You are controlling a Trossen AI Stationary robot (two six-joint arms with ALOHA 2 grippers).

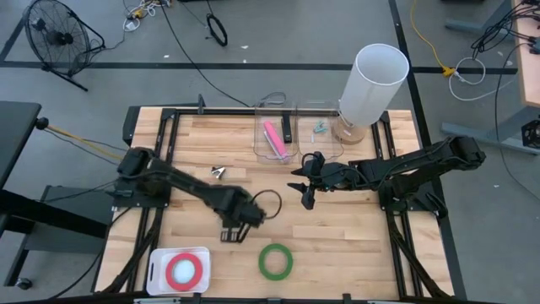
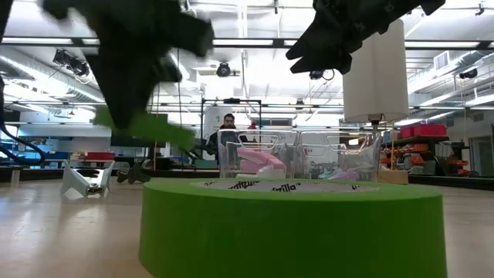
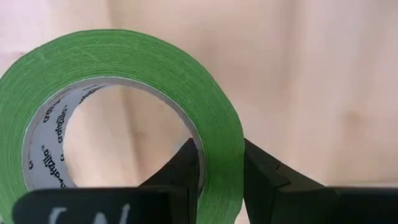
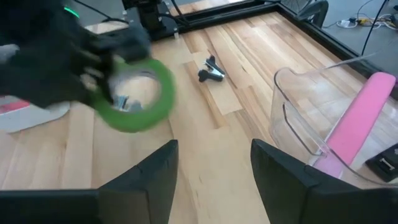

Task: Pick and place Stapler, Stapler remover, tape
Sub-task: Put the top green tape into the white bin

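L gripper (image 3: 221, 180) jaws clamped on green tape roll (image 3: 134, 62) wall; R gripper (image 4: 214, 165) jaws apart, holding nothing.

Table (image 1: 337, 236): light wooden slats in a black frame. On it lay a green tape roll (image 1: 275, 261) near the front edge, a white tray (image 1: 155, 268) at the front left corner, a staple remover (image 1: 218, 172), two clear bins (image 1: 291, 127) and a white cylinder (image 1: 371, 84).
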